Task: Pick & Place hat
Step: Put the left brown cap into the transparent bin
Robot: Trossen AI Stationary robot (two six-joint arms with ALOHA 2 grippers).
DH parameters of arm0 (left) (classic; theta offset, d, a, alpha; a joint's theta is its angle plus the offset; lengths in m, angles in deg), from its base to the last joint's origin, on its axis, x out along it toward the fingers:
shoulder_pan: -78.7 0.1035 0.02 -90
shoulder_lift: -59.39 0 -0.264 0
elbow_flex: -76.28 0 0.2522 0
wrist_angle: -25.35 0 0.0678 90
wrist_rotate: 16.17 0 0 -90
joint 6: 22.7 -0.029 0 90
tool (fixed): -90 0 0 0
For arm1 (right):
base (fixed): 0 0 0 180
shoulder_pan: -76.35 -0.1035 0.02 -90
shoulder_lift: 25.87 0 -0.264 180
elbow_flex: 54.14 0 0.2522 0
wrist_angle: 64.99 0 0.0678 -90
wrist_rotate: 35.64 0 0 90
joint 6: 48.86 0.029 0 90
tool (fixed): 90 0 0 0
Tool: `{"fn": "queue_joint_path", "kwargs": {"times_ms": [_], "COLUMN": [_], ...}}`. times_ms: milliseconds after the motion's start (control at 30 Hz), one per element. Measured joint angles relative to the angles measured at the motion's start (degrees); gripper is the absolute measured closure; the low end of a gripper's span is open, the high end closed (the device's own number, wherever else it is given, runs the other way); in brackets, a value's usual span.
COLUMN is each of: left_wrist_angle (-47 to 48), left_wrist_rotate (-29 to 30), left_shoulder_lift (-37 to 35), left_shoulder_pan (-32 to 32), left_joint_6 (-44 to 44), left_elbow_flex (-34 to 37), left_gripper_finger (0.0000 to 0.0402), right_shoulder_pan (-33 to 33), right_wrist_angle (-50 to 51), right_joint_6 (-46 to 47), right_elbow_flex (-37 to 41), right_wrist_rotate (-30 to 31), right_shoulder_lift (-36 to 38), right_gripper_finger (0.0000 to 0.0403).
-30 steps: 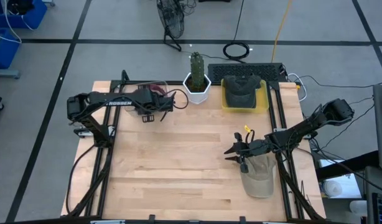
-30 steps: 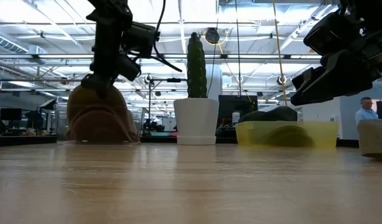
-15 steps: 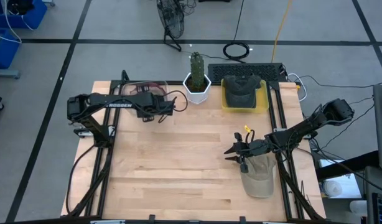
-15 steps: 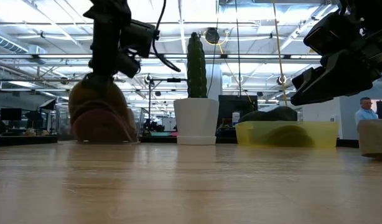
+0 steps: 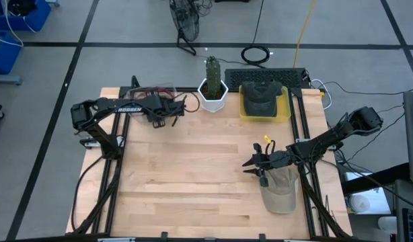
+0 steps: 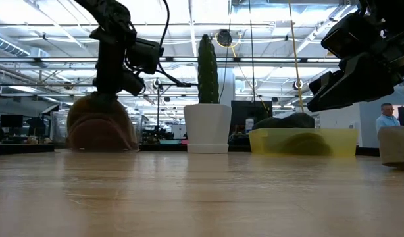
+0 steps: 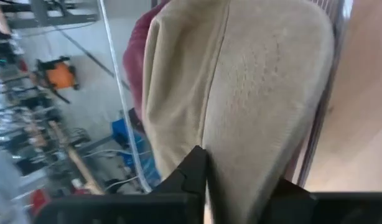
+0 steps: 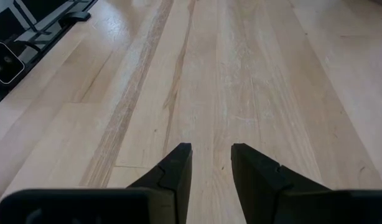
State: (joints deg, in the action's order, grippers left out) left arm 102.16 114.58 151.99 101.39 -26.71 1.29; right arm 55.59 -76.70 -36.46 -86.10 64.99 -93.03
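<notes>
My left gripper (image 5: 161, 113) points down into a clear bin (image 5: 149, 91) at the table's far left corner and is shut on a tan hat (image 7: 253, 81). A maroon hat (image 7: 136, 56) lies behind the tan one. In the low view the gripper (image 6: 113, 89) stands on top of the brownish hat mound (image 6: 100, 125). My right gripper (image 5: 255, 171) waits open above the table's right half, touching nothing. Another tan hat (image 5: 280, 191) lies on the table under that arm. My left gripper comes at the tan hat from above, pointing down. A raised ridge of its crown (image 7: 237, 155) sits between the two fingers (image 7: 191, 174). The hat rests in the bin on the other hat; how far back it reaches between the fingers is hidden by the gripper.
A cactus in a white pot (image 5: 213, 87) stands at the far edge. Beside it, a yellow bin (image 5: 282, 107) holds a dark hat (image 5: 261, 97). The bare wooden tabletop (image 5: 193, 175) spreads between the arms. Cables and a keyboard lie beyond the far edge.
My left gripper has moved a little toward the table's far left and come down onto the hats in the clear bin. The hat mound under it has shifted slightly leftward in the low view. My right arm has kept still.
</notes>
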Motion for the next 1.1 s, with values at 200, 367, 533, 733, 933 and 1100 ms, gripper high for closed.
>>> {"fn": "queue_joint_path", "kwargs": {"times_ms": [200, 367, 533, 733, 933, 1100], "left_wrist_angle": [-2.2, -3.1, 0.8, 8.8, 10.3, 12.4], "left_wrist_rotate": [-3.3, -5.4, -3.8, -4.2, -12.5, -17.2], "left_shoulder_lift": [0.1, 0.0, -0.6, -3.5, -8.4, -12.0], "left_shoulder_pan": [0.3, 0.1, -1.3, -3.4, -4.3, -5.4], "left_joint_6": [1.5, 1.5, 1.6, 5.0, 9.0, 10.3], "left_elbow_flex": [0.0, 0.0, -0.3, -4.5, -6.3, -6.2], "left_gripper_finger": [0.0336, 0.0348, 0.0341, 0.0301, 0.0266, 0.025], "right_shoulder_pan": [0.0, 0.0, 0.0, 0.0, 0.0, 0.0], "right_wrist_angle": [0.0, 0.0, 0.0, 0.0, -0.1, -0.1], "right_joint_6": [0.2, 0.2, 0.2, 0.0, 0.4, 0.4], "right_elbow_flex": [0.0, 0.0, 0.0, 0.0, 0.0, 0.0], "right_wrist_rotate": [0.0, -0.1, -0.2, -0.2, -0.2, -0.2], "right_shoulder_lift": [0.0, 0.0, 0.0, 0.0, 0.0, 0.0], "right_gripper_finger": [0.0303, 0.0303, 0.0303, 0.0303, 0.0303, 0.0303]}}
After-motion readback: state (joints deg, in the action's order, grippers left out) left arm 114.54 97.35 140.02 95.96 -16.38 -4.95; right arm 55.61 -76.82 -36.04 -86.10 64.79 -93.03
